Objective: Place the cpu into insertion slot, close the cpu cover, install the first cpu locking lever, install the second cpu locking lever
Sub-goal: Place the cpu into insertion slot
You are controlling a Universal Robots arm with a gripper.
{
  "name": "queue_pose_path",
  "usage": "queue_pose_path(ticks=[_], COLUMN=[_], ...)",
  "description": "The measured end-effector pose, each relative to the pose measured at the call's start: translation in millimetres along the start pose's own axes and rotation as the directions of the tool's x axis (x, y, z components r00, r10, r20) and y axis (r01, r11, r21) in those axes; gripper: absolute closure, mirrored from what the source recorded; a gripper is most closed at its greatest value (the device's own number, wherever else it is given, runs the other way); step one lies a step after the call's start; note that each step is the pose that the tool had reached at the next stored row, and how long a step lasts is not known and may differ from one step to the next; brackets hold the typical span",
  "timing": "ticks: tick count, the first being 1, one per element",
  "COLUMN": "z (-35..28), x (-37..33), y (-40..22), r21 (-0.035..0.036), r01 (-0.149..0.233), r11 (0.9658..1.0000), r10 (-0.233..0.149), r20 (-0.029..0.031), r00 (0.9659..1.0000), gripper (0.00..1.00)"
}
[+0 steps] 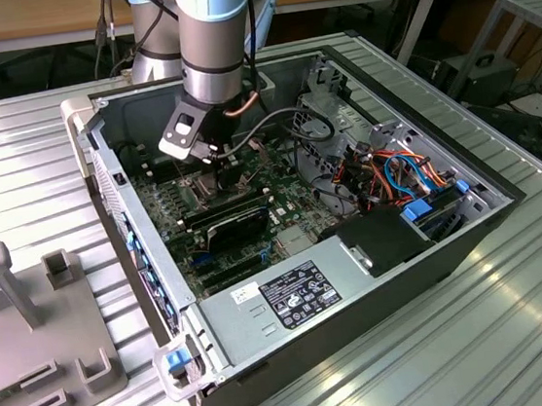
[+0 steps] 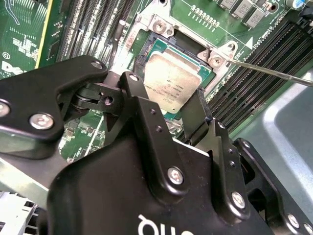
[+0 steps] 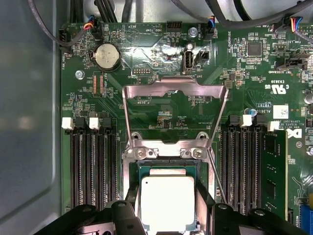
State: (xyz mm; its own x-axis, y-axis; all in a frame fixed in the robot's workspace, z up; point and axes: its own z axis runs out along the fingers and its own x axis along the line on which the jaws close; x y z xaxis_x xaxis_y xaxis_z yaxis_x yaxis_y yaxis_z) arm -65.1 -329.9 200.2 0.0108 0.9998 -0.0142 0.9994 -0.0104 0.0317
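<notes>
Wrist views close over cpu (image 3: 167, 201); exterior view farther

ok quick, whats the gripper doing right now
gripper: closed on the cpu, which sits in the insertion slot.

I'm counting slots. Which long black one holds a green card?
The end slot farthest from the grey metal wall; a green card stands in it, while the others are empty.
</notes>
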Motion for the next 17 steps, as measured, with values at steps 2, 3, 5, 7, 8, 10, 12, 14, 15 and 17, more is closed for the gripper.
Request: queue_pose_path(ticks=[2,3,5,7,8,10,12,14,15,17], z=[0.3,0.3,0.4,0.6,0.6,0.7,0.7,0.7,0.7,0.7], x=[-0.2,-0.3,-0.6,-0.7,-0.7,-0.6,-0.6,-0.6,-0.6,-0.6], y=[0.1,0.1,0.2,0.5,0.5,0.7,0.8,0.9,1.0,1.1], r21=[-0.0001,-0.0001,0.0002,0.0003,0.0003,0.0002,0.0002,0.0002,0.0002,0.0002], r01=[-0.001,-0.002,-0.003,-0.004,-0.005,-0.005,-0.005,-0.005,-0.005,-0.005], r11=[1.0,1.0,1.0,1.0,1.0,1.0,1.0,1.0,1.0,1.0], r10=[0.001,0.002,0.003,0.004,0.005,0.005,0.005,0.005,0.005,0.005], r20=[-0.0003,-0.0003,0.0001,0.0002,0.0003,0.0,0.0,0.0,0.0,0.0], r00=[1.0,1.0,1.0,1.0,1.0,1.0,1.0,1.0,1.0,1.0], gripper=[0.45,0.45,0.45,0.45,0.45,0.45,0.45,0.45,0.45,0.45])
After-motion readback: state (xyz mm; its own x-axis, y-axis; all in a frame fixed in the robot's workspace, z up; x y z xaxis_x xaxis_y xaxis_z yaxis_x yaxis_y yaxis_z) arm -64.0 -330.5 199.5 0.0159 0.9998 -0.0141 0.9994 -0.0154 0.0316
